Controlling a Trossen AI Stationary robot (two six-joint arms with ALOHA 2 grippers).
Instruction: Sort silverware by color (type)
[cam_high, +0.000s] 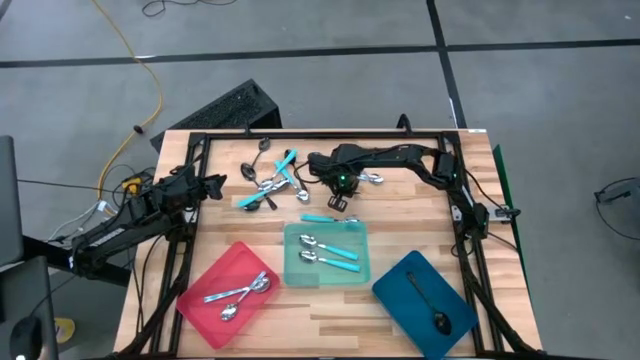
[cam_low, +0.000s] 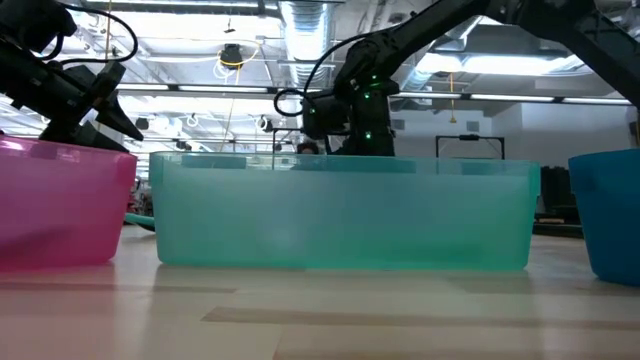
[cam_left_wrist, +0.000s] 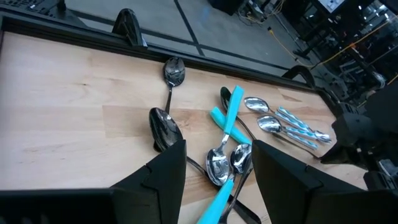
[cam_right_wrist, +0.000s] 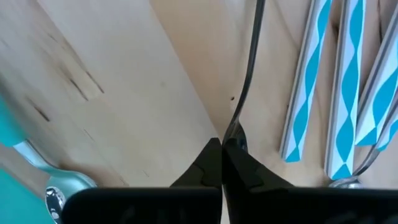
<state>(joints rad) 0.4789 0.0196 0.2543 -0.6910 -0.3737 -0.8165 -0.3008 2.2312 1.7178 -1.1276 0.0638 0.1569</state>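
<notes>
Blue tray: dark spoon; red tray: silver spoons.

Three plastic trays sit in a row along the wooden worktop's front edge, red tray left, teal tray centre, blue tray right, each holding spoons, with a heap of loose mixed spoons behind them.
</notes>
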